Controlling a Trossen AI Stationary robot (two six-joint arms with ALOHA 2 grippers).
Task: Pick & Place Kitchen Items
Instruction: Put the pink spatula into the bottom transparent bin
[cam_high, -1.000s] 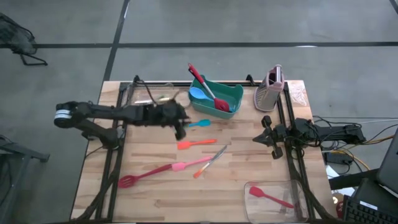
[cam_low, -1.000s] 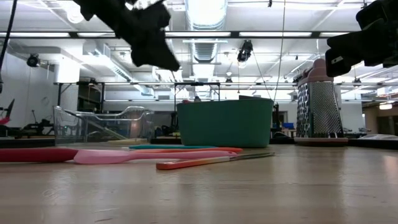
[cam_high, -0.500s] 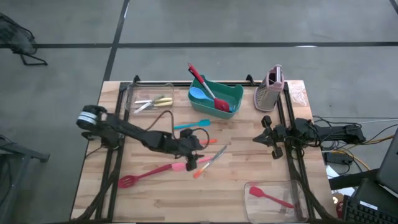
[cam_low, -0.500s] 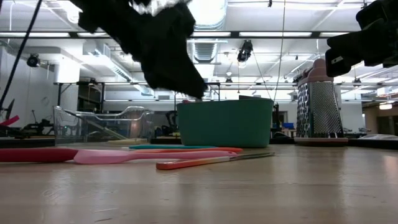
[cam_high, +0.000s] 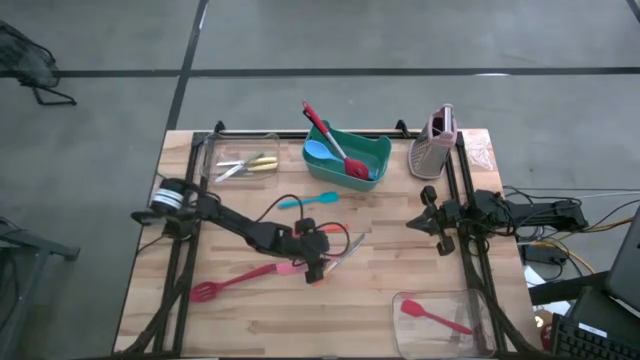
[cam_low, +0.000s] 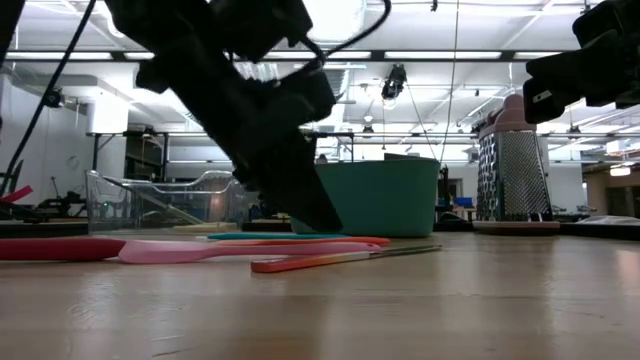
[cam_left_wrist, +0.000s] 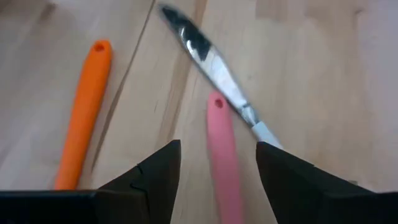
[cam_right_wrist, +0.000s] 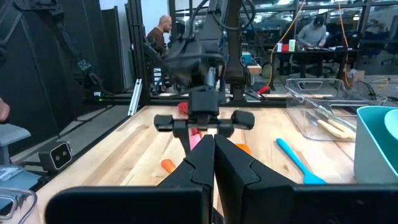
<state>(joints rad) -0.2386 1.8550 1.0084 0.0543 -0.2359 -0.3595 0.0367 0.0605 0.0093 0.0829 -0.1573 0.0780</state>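
Observation:
My left gripper (cam_high: 318, 264) is low over the middle of the table and open. Its fingers stand on either side of the free end of a pink utensil's handle (cam_left_wrist: 222, 163), and I see no touch. A metal knife (cam_left_wrist: 208, 59) lies just past that end, and an orange handle (cam_left_wrist: 84, 118) lies beside it. A red slotted spoon (cam_high: 222, 285) lies flat toward the near left. A teal spatula (cam_high: 305, 200) lies farther back. My right gripper (cam_high: 432, 222) waits shut at the table's right side.
A green bin (cam_high: 372, 152) at the far middle holds a red spatula and a blue spoon. A clear tub (cam_high: 215, 150) at the far left holds yellow-handled cutlery. Another clear tub (cam_high: 470, 300) at the near right holds a red spatula. A grater (cam_high: 435, 148) stands far right.
My left gripper has swung from beside the far-left tub toward the table's near and right side. It has come down low over the pink utensil's handle end. The utensils on the table lie as before.

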